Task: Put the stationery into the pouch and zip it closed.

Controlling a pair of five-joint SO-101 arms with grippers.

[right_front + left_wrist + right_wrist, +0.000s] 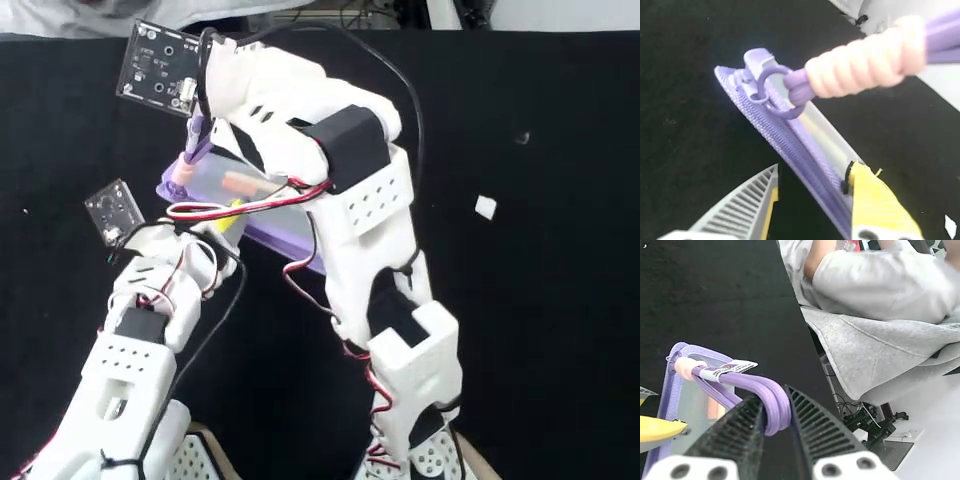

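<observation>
Pouch: clear sides, purple zip edging, held up off the black counter between the two arms. Through the clear side a pink-orange stick-shaped item is visible inside; I cannot tell what kind it is.

Zip slider sits at the pouch's end corner. A purple cord is looped through its ring and carries a ribbed pink sleeve.

Right gripper: jaws closed on the cord's loop, holding it above the pouch's far end.

Left gripper: jaws open around the pouch's zip edge on the near side, the yellow-taped jaw on top of it.

Writing: a small white label is attached to the cord, with print too small to read.

A white scrap lies on the counter, well apart from the pouch.
</observation>
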